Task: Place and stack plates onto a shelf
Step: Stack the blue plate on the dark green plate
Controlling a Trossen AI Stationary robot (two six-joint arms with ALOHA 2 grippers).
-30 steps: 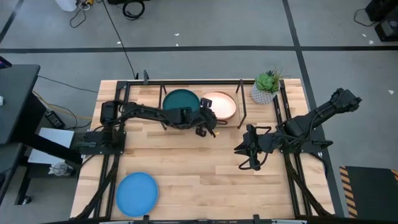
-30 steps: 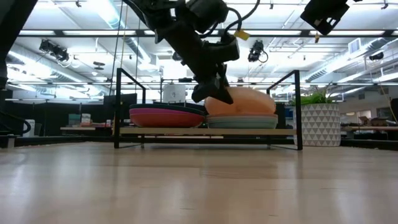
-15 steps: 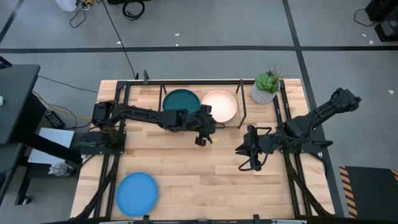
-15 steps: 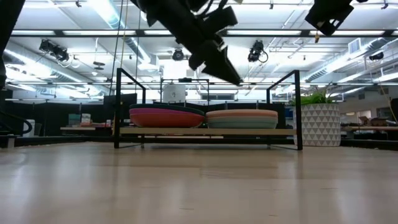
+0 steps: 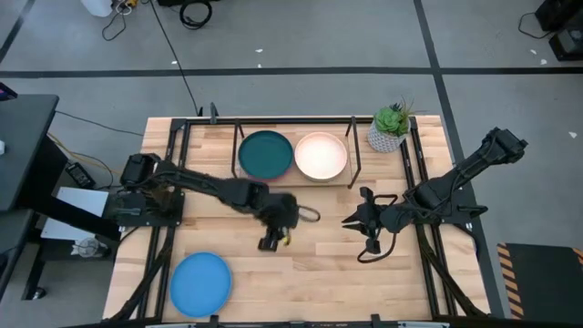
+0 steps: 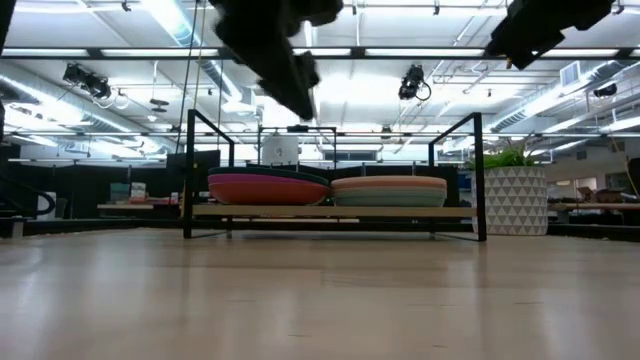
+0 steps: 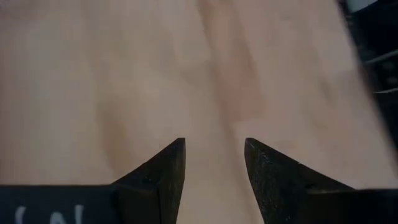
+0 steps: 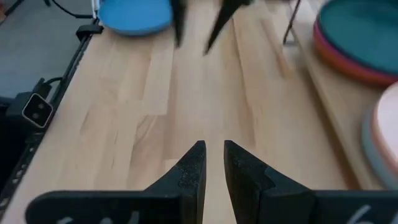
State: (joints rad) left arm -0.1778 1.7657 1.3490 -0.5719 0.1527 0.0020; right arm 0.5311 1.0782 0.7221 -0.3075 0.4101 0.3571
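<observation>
My left gripper point(image 5: 271, 239) hangs open over bare wood near the table's middle, and its wrist view shows only tabletop between the fingers point(image 7: 214, 146). A blue plate point(image 5: 200, 282) lies flat by the near left corner. The shelf point(image 6: 335, 211) stands at the far edge with two stacks on its board. A dark teal plate point(image 5: 265, 153) tops the left stack and a cream-peach plate point(image 5: 321, 155) tops the right one. My right gripper point(image 5: 360, 223) waits right of centre, its fingers point(image 8: 211, 149) a narrow gap apart, holding nothing.
A potted plant point(image 5: 392, 128) in a white pot stands at the far right corner, beside the shelf's right end. Black rails point(image 5: 414, 173) run along the table's sides. Bare wood lies between the shelf and the blue plate.
My left gripper let go of the cream-peach plate, which was tilted on the right stack and now lies flat on top of it. The gripper rose, then drew back from the shelf toward the near edge and somewhat left, to the table's middle.
</observation>
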